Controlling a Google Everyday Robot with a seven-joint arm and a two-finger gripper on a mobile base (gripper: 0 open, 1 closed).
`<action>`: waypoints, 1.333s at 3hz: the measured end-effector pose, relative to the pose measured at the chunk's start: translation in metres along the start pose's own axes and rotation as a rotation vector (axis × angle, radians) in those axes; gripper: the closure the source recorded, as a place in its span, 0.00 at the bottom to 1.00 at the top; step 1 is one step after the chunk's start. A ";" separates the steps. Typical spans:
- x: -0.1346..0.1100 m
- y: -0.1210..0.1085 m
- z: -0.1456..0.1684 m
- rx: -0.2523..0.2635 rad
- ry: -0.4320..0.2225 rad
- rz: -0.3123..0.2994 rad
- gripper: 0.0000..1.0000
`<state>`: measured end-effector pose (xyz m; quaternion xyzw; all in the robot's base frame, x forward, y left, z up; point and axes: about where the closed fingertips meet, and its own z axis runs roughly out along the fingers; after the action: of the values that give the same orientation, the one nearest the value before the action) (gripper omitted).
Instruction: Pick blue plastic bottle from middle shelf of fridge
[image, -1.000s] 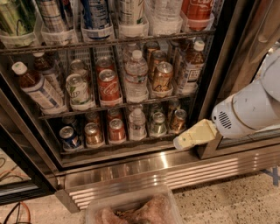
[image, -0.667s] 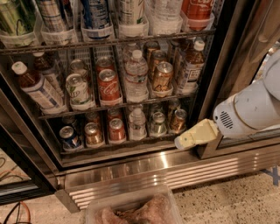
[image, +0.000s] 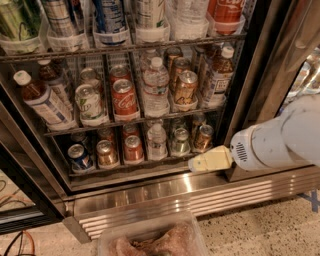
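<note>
A robot's cream-coloured gripper (image: 212, 159) hovers at the lower right of an open fridge (image: 252, 75), level with the front lip of the bottom tier and just above the ribbed steel grille (image: 200, 197); whether the gripper is parted or closed cannot be told from this angle. The white arm (image: 280, 140) behind it reaches in from the right edge.

The blue plastic bottle (image: 45, 102) stands at the far left end of the middle shelf (image: 145, 120), leaning with its white cap towards the upper left, its amber drink showing above a pale blue-and-white label. It lies up and well to the left of the gripper, one tier higher and at the opposite side of the cabinet, the two well apart.

Between them on the same rack stand a green-and-white can (image: 89, 102), a red cola can (image: 124, 97), a clear water bottle (image: 156, 90), a gold can (image: 186, 87) and a second brown-drink bottle (image: 219, 77) at the right end. Short cans (image: 132, 149) fill the tier below; a clear plastic tub (image: 150, 237) sits on the speckled floor in front.
</note>
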<state>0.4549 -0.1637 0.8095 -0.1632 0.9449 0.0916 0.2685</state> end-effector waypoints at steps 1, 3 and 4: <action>-0.020 -0.007 0.012 0.048 -0.124 0.022 0.00; -0.044 -0.014 0.019 0.089 -0.228 0.035 0.00; -0.053 -0.015 0.019 0.098 -0.293 0.015 0.00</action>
<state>0.5116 -0.1594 0.8205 -0.1278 0.9001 0.0702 0.4106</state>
